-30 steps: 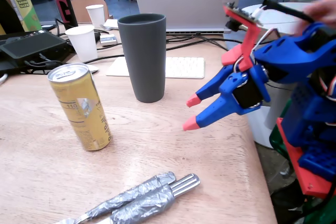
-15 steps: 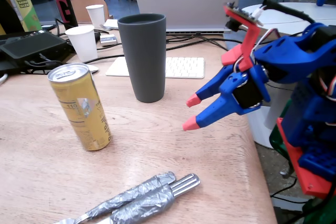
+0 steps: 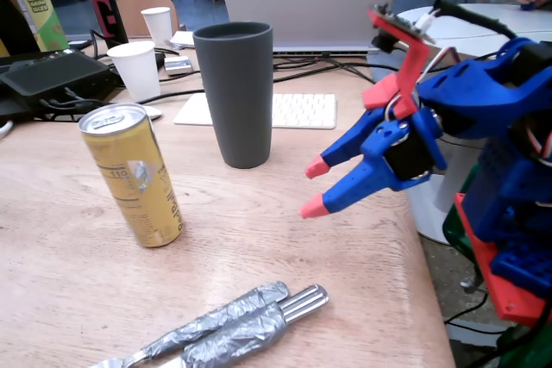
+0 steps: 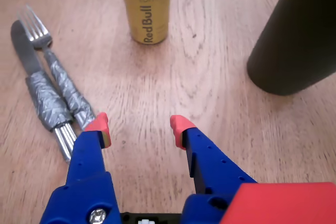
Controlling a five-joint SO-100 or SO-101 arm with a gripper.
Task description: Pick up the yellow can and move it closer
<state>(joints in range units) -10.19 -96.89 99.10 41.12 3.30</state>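
Note:
The yellow can (image 3: 134, 174) stands upright on the wooden table, left of the middle in the fixed view, silver top and pull tab up. In the wrist view the yellow can (image 4: 148, 10) is at the top edge, straight beyond the fingers. My blue gripper (image 3: 316, 187) with red tips hovers at the right, well apart from the can, open with nothing between its fingers. Seen from the wrist, the gripper (image 4: 139, 125) is above bare wood.
A tall dark grey cup (image 3: 235, 92) stands behind and between can and gripper, also the grey cup (image 4: 296, 40). A fork and knife with taped handles (image 3: 226, 325) lie near the front edge. White paper cups (image 3: 137, 69), a keyboard (image 3: 293, 110) and a laptop sit farther back.

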